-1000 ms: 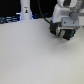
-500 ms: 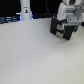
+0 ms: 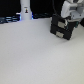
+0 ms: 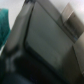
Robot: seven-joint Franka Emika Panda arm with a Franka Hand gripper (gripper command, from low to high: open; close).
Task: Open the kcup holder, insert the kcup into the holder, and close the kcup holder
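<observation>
The kcup holder (image 3: 61,28) is a black boxy unit at the far end of the white table, on the exterior view's right. My gripper (image 3: 70,15) hangs right above it, close to its top; the blur hides how the fingers stand. In the wrist view the kcup holder (image 4: 45,42) fills the picture as a dark panel, with a light piece (image 4: 70,14) at one edge. The kcup is not seen in either view.
A tall white bottle-like object (image 3: 25,10) with a dark mark stands at the back on the exterior view's left. The white table (image 3: 35,55) stretches toward the camera. A teal shape (image 4: 4,22) shows at the wrist view's edge.
The arm has shifted slightly above the kcup holder. The holder's base has stayed in place, but its upper part has moved up.
</observation>
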